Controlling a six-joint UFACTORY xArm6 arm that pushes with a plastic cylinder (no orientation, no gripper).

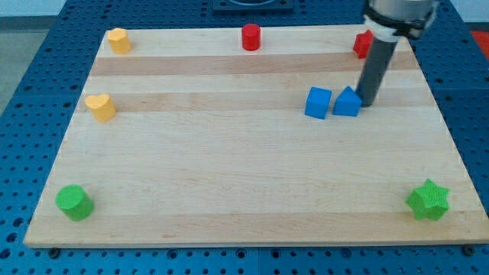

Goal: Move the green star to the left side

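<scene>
Wood, pale and striped with lighter and darker planks, makes up the board (229, 176), which lies on a blue pegboard table (30, 114) dotted with small holes. At the view's far left a yellow block (118, 40) sits in the top corner, a yellow heart-like block (100, 107) below it, and a green round block (74, 202) near the bottom left corner. A red cylinder (250, 37) stands at the top edge, about the middle. Further right, a blue cube (318, 102) and a blue peaked block (347, 101) sit side by side, touching or nearly so. My tip (365, 103) rests just right of the peaked block, apparently against it; the rod carries no pincer, so none can be reported. A red block (361, 43) is partly hidden behind the rod at the top right. The green star (428, 200) lies near the bottom right corner, well apart from my tip.
</scene>
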